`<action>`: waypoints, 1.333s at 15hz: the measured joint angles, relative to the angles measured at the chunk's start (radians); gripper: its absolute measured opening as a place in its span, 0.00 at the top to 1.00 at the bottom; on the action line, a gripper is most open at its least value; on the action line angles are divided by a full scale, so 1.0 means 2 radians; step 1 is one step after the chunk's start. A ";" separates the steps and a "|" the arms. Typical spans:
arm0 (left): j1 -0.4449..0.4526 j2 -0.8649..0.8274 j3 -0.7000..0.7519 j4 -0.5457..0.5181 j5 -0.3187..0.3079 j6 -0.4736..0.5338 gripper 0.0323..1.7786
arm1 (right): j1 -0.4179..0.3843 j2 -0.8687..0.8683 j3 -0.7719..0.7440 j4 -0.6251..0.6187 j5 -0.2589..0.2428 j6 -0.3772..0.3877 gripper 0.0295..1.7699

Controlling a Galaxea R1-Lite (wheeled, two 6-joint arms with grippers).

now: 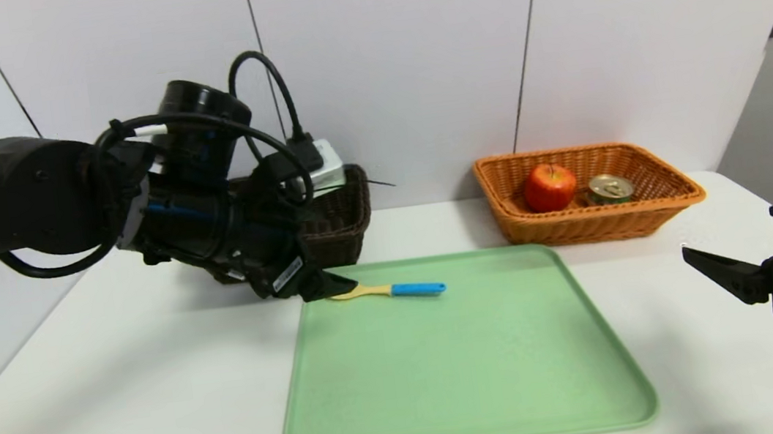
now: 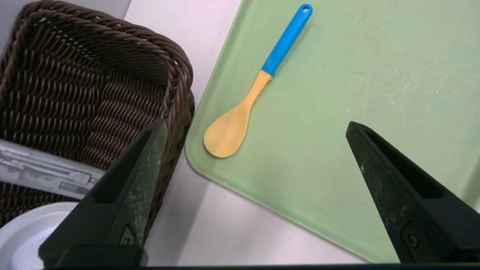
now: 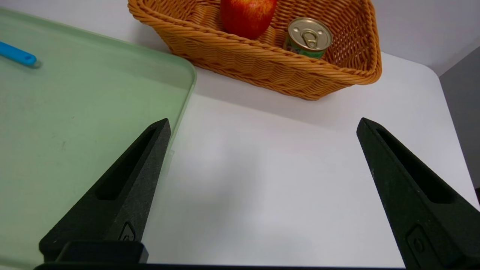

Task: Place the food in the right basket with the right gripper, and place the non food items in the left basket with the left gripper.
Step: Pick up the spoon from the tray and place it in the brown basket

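1. Both food items were already sorted: the apple (image 1: 549, 186) and the tin (image 1: 610, 188) sat side by side in the orange basket (image 1: 679, 194) at the upper right of the head view, apple to the left of the tin.

2. The dark basket (image 1: 347, 225), left of centre and partly hidden behind the left arm, held a grey case (image 2: 45, 170) and a white cup (image 2: 22, 232), both seen only in part in the left wrist view.

3. One item remained, by this evidence: the spoon (image 1: 395, 289), lying flat on the green tray (image 1: 466, 384) near the tray's upper left corner and close to the dark basket.

4. In the head view the spoon's long axis ran nearly level across the frame, its yellow bowl to the left and its blue handle pointing right, away from the dark basket.

5. The left gripper (image 2: 255, 180) hung over that corner with its jaws spread wide and nothing between them, the spoon's bowl lying in the gap ahead of the tips.

6. The right gripper (image 1: 745, 250) waited at the right edge of the head view above bare table, open and empty.

7. What was left looked like a single pick and a short carry to the dark basket.
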 joint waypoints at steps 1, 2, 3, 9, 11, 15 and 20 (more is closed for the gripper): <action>0.000 0.011 -0.001 -0.011 -0.001 0.007 0.05 | 0.000 -0.001 0.003 -0.001 0.000 0.001 0.03; 0.000 0.023 -0.001 -0.031 -0.001 0.014 0.05 | 0.000 -0.001 0.006 -0.001 0.003 0.001 0.03; -0.003 0.034 -0.003 -0.058 -0.003 0.027 0.05 | 0.001 -0.002 0.009 -0.001 0.009 0.002 0.03; -0.020 0.080 -0.010 -0.092 -0.042 0.063 0.05 | 0.003 -0.001 0.014 -0.001 0.015 0.007 0.03; -0.022 0.088 -0.011 -0.092 -0.046 0.076 0.05 | 0.004 -0.001 0.015 -0.001 0.014 0.007 0.03; -0.025 0.103 -0.009 -0.092 -0.057 0.077 0.05 | 0.005 0.000 0.018 0.000 0.014 0.007 0.03; -0.035 0.117 -0.010 -0.089 -0.056 0.078 0.05 | 0.005 0.001 0.020 -0.001 0.017 0.007 0.03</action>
